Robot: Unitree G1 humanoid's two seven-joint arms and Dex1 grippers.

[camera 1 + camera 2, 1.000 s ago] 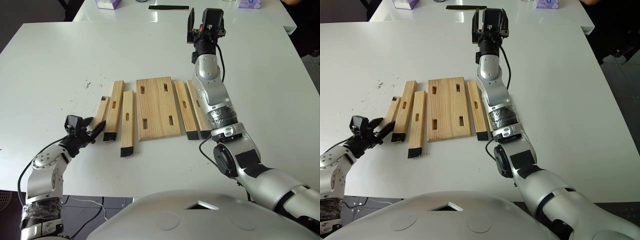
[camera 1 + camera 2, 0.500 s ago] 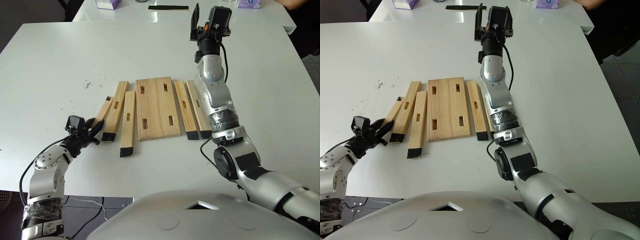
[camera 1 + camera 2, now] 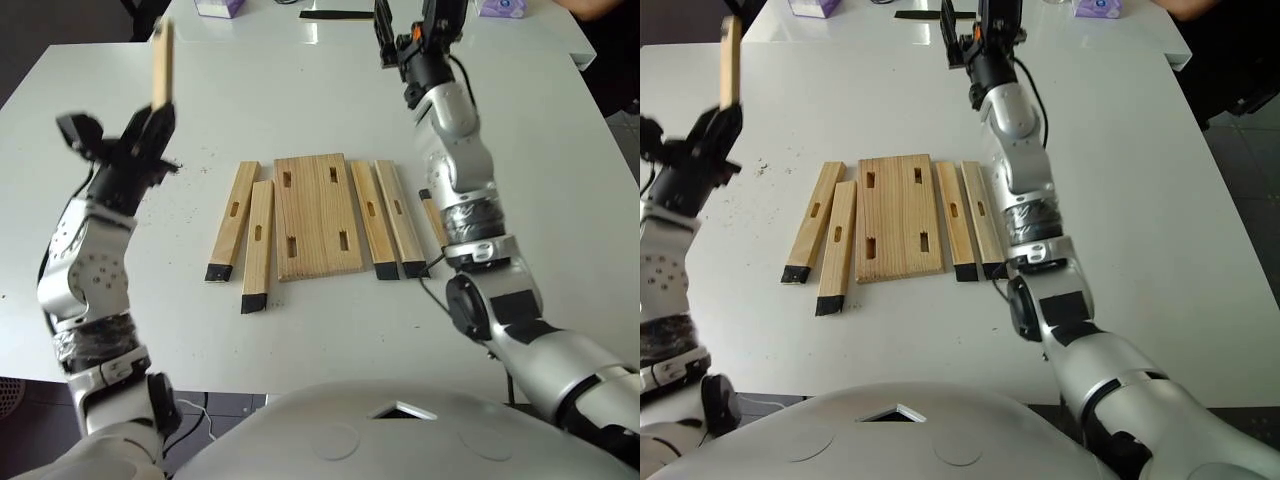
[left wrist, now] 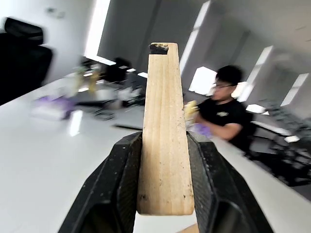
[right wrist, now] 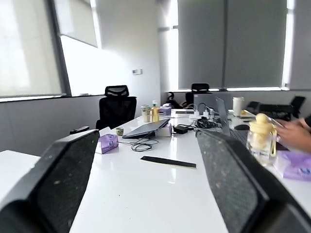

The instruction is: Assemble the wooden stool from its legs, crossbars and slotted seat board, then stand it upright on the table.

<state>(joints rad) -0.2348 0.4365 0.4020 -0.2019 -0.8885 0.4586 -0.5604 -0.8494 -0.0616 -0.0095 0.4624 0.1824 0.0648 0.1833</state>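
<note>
The slotted seat board [image 3: 318, 215] lies flat mid-table. Two legs [image 3: 232, 218] [image 3: 258, 245] lie to its left and two more [image 3: 372, 218] [image 3: 398, 215] to its right. A short crossbar [image 3: 433, 222] rests beside the right arm. My left gripper [image 3: 155, 115] is raised high over the table's left side, shut on another short crossbar [image 3: 161, 60] that it holds about level, pointing forward; the wrist view shows the wood [image 4: 165, 126] clamped between the fingers. My right gripper [image 3: 408, 28] is up over the table's far edge, open, with nothing between its fingers [image 5: 63, 179].
A black strip [image 3: 338, 15] and two purple tissue boxes [image 3: 217, 8] [image 3: 498, 8] sit on the table behind. Dark specks [image 3: 190, 165] lie left of the legs. White table surface extends around the parts.
My left gripper took hold of the short crossbar lying left of the legs and lifted it high. My right arm swung farther back, uncovering the crossbar beside it.
</note>
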